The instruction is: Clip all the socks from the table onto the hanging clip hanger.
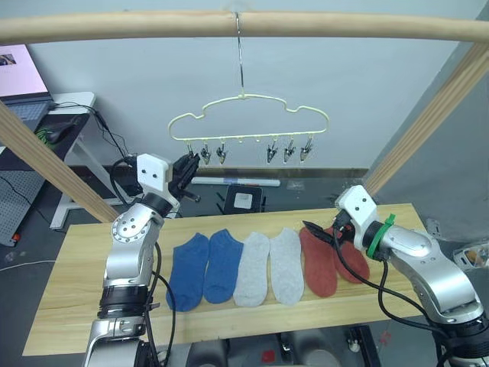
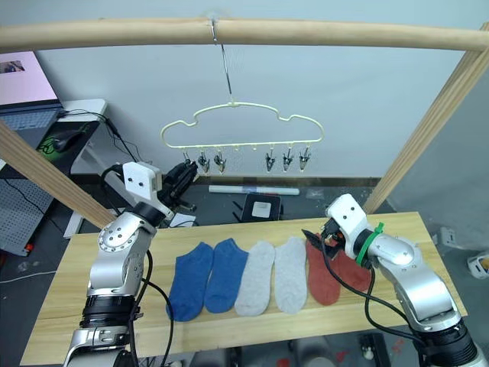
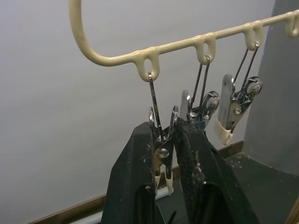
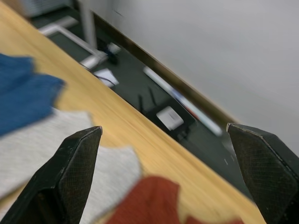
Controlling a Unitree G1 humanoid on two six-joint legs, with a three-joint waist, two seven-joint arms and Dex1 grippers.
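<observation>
Six socks lie in a row on the table (image 1: 72, 264): two blue socks (image 1: 205, 269), two light grey socks (image 1: 269, 267) and two rust red socks (image 1: 318, 261). Above them the pale yellow clip hanger (image 1: 248, 115) hangs by its hook from a pole. My left gripper (image 1: 186, 167) is raised to the hanger's left end. In the left wrist view its fingers (image 3: 135, 177) are shut on the leftmost clip (image 3: 162, 140). My right gripper (image 4: 163, 130) is open just over the top ends of the red socks (image 4: 149, 200), holding nothing.
A round wooden pole (image 1: 344, 27) runs across the top, held by slanted wooden legs (image 1: 46, 160) at left and right (image 1: 435, 115). A side table with a laptop (image 1: 23, 84) stands at the far left. Cables and a small box (image 1: 243, 200) lie on the floor behind.
</observation>
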